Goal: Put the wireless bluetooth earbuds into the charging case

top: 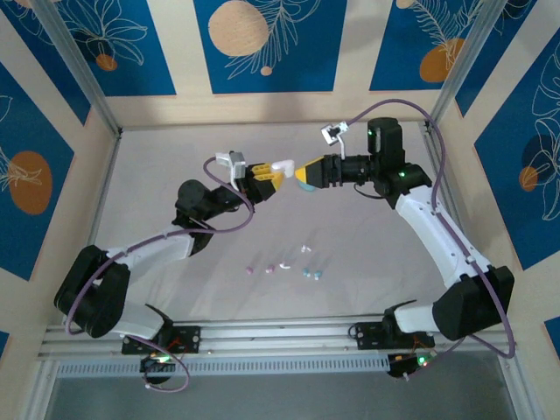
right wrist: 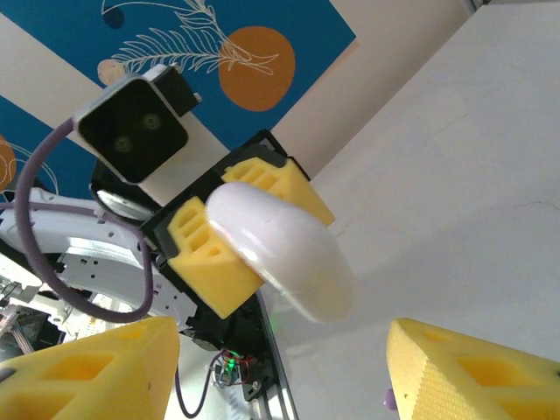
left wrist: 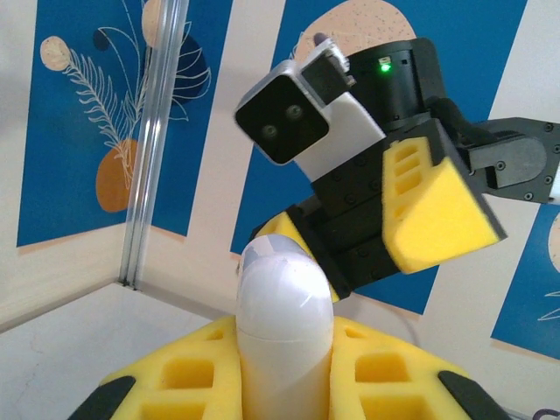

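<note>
Yellow foam fingers of my left gripper are clamped on one white case. Its rounded end sticks out past the fingertips, and it is held up off the table. My right gripper faces it nose to nose. Its two fingers are spread wide with nothing between them, and the case sits just ahead of that gap, untouched. From above, one teal shape shows just under the right fingers. I cannot tell what it is or whether it rests on the table.

Six earbuds lie loose on the table nearer my bases, well apart from both grippers. Two pink ones are on the left. Two white ones are in the middle, one of them a little farther back. Two teal ones lie side by side on the right.
</note>
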Motion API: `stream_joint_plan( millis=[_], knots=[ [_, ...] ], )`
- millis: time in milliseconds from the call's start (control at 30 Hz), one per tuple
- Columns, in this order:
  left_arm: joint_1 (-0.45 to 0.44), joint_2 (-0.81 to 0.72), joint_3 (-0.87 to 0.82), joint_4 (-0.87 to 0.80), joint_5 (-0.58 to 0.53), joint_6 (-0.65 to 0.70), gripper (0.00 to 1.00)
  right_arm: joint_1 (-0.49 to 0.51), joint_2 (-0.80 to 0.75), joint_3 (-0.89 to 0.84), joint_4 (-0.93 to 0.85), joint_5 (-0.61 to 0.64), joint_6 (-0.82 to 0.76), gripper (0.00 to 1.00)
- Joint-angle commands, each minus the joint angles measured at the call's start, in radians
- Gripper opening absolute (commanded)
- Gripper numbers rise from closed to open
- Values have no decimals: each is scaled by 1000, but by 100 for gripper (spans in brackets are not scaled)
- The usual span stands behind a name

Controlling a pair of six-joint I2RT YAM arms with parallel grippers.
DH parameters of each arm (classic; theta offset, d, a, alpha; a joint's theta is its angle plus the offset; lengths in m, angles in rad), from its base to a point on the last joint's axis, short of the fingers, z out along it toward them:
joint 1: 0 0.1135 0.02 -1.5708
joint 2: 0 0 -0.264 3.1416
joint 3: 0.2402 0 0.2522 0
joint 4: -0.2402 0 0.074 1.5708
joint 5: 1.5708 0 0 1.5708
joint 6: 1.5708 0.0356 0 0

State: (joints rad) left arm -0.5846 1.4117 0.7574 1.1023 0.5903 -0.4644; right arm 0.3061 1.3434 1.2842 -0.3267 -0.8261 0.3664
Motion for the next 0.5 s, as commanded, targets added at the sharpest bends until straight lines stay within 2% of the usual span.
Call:
stream_joint_plan(
  millis=[0, 467],
  knots=[
    [-1, 1, 42, 41, 36, -11, 0, 13, 24, 49, -15, 10, 9, 64],
    [-6, -3, 56, 39, 87, -19, 0, 2, 95, 93, 17, 103, 55, 60]
  ],
)
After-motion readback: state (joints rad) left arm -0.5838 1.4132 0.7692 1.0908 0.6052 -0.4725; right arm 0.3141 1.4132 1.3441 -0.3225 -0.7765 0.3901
